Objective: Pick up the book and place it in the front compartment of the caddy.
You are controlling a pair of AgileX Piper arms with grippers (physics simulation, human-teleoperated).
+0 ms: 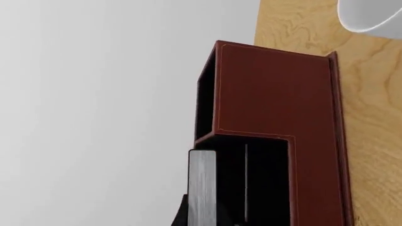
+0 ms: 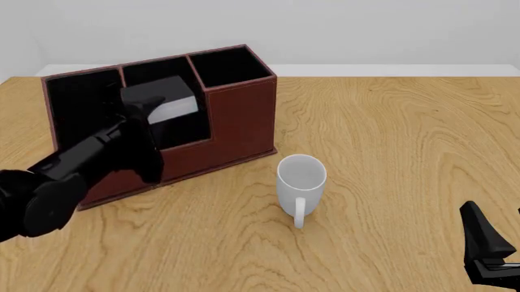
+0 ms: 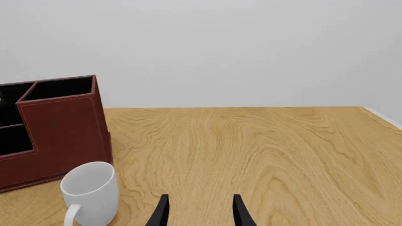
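Observation:
The caddy [image 2: 235, 115] is a reddish-brown organiser with a black interior, standing at the back left of the table. My left gripper [image 2: 148, 104] is shut on the book [image 2: 158, 94], a thick black hardcover whose white page edges face right. The book hangs tilted over the low front compartment, its lower part level with the stepped walls. The left wrist view shows the book's grey edge [image 1: 202, 188] beside the caddy's wall [image 1: 270, 94], with one dark finger [image 1: 180, 213] at its side. My right gripper [image 3: 199, 212] is open and holds nothing, low at the near right [image 2: 488, 243].
A white mug [image 2: 301, 179] stands upright just in front of the caddy's right end, handle toward me; it also shows in the right wrist view [image 3: 91, 190]. The wooden table [image 2: 406, 140] stretches to the right. A pale wall lies behind.

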